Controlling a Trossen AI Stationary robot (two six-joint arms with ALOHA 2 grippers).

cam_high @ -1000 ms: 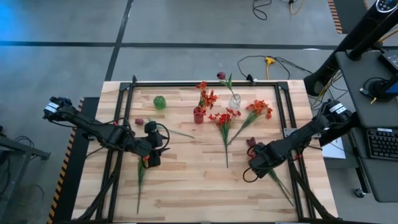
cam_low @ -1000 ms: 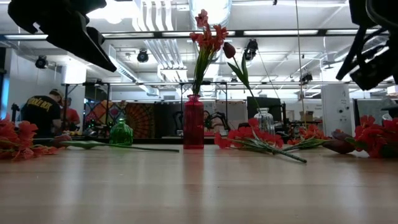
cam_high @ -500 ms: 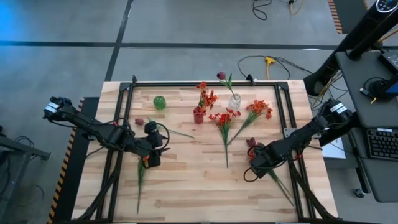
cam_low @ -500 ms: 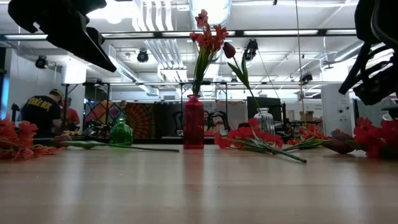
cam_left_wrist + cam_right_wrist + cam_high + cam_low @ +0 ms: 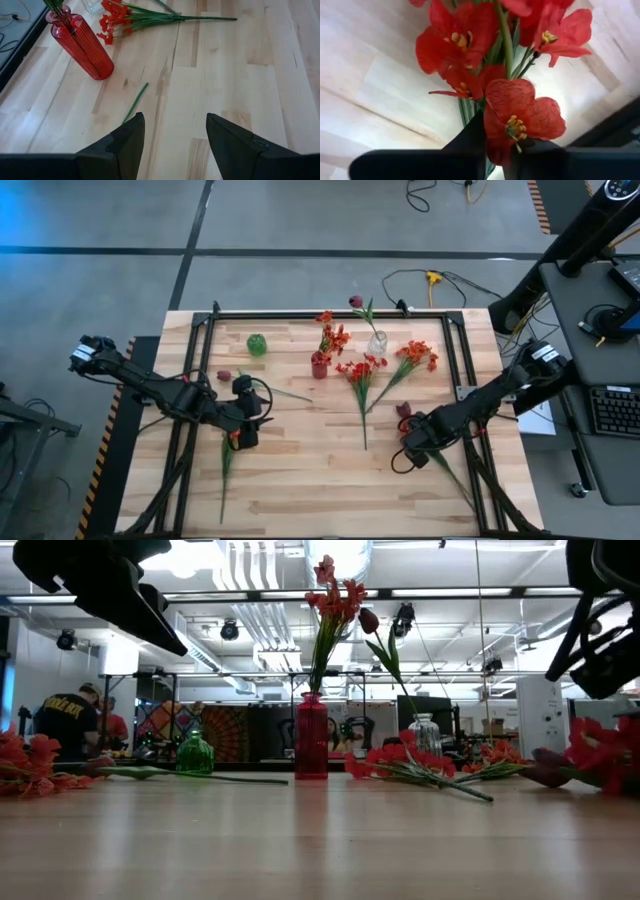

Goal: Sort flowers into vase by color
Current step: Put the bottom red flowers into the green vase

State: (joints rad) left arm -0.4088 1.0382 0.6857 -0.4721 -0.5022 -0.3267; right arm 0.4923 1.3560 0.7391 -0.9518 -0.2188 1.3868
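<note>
my right pincer (image 5: 412, 448): low over the near right part of the pale wooden worktop (image 5: 300, 470); closed on the thin green stalk of a red artificial flower stem (image 5: 485, 75); my wrist view shows the blooms fanning out just past my fingers (image 5: 470, 145), the stalk pinched between them
the held stem's axis: the green stalk trails from my pincer toward the near right corner (image 5: 455, 480); the blooms sit at the pincer end, pointing toward the middle of the worktop
the turning relation: the red ribbed glass vase (image 5: 319, 365) stands well apart from my right pincer, farther back and toward the left arm's side; it already carries orange-red blooms (image 5: 333, 335); to go in, i judge the stem must be swung upright, stalk end down, above the mouth
other vases: a small clear glass vase (image 5: 378, 342) with a dark maroon bloom (image 5: 355, 301) just beside the red one; a small green glass vase (image 5: 257, 345) farther left, with no stem in it
my left pincer (image 5: 240, 435): hanging over the left middle of the worktop, fingers spread, holding nothing; nearer the red vase than my right one
loose stems: two red bunches (image 5: 360, 370) lie flat between the vases and my right pincer; a stem with a dark bloom (image 5: 224, 375) lies near my left pincer; another long green stem (image 5: 225, 470) runs toward the near edge
hard to make out: whether the held blooms match the orange-red in the red vase, i cannot say for sure; a dark bloom (image 5: 404, 409) lies just beside my right pincer, apart or touching i cannot tell
</note>
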